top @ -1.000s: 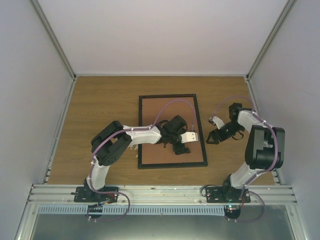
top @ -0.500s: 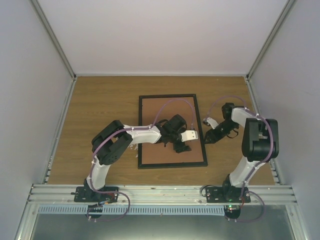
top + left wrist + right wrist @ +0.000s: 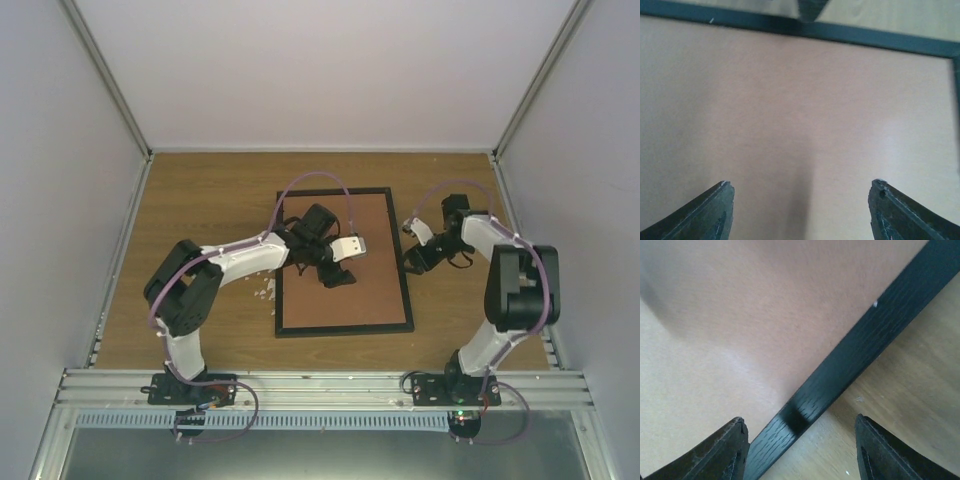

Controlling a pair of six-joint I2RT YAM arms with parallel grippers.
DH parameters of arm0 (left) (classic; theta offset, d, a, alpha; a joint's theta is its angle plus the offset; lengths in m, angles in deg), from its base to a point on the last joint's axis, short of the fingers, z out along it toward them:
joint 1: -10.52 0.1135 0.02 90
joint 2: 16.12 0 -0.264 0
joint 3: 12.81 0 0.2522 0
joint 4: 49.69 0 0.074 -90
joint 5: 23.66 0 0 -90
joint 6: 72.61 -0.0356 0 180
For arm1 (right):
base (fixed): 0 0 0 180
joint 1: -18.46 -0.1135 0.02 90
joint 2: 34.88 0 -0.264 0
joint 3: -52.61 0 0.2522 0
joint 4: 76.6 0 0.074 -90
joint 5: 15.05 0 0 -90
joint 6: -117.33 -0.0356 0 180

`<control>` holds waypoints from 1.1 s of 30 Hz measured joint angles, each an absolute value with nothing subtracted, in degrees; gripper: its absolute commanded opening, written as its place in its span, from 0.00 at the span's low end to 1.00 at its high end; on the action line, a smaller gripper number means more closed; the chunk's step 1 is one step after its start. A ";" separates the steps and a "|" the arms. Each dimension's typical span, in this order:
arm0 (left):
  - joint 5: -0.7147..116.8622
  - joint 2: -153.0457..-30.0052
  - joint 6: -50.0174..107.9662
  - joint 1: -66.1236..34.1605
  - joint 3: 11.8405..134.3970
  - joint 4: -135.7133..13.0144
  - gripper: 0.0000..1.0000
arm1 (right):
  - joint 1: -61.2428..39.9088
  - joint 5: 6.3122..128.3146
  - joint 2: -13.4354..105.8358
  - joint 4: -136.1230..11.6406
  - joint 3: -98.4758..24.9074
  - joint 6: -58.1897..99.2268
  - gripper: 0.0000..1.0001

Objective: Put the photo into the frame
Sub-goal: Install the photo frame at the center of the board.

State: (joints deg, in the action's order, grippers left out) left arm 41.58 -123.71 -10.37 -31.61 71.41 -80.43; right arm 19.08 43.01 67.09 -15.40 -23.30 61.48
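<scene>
The black frame (image 3: 345, 329) lies flat mid-table with a brown backing board (image 3: 375, 295) filling it. The photo is hidden; no sunflower print shows in any view. My left gripper (image 3: 335, 277) hovers open and empty over the board's upper middle; its wrist view shows the bare board (image 3: 800, 100), the frame's edge (image 3: 875, 41) and the gripper (image 3: 802, 187) with jaws wide apart. My right gripper (image 3: 409, 262) is open and empty, low over the frame's right side. In its wrist view the gripper (image 3: 800, 422) straddles the black frame edge (image 3: 860, 347), with board (image 3: 740, 315) on one side.
Small white scraps (image 3: 266, 290) lie on the wooden table (image 3: 200, 210) just left of the frame. White walls enclose the back and both sides. An aluminium rail (image 3: 320, 380) runs along the near edge by the arm bases.
My left gripper moved up and left across the backing board, away from the near right part. My right gripper moved left, from beside the frame to over its right edge.
</scene>
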 measured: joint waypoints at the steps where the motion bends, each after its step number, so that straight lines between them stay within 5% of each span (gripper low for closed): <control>1: 40.55 -121.85 -10.42 -31.83 70.82 -81.45 0.69 | 19.06 43.01 64.86 -16.53 -22.12 61.51 0.56; 10: 35.53 -117.09 -9.59 -36.84 66.05 -86.55 0.53 | 11.59 40.13 55.47 -27.61 -13.20 63.71 0.31; 21: 38.04 -118.22 -7.62 -42.67 65.00 -87.16 0.33 | 9.25 42.05 53.17 -34.54 -4.90 65.59 0.28; 33: 41.10 -120.45 -7.42 -46.10 65.00 -84.08 0.28 | 9.14 43.01 52.21 -38.21 -2.80 67.43 0.24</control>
State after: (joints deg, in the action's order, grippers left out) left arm 41.10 -120.45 -7.42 -46.10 65.00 -84.08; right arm 9.14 43.01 52.21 -38.21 -2.80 67.43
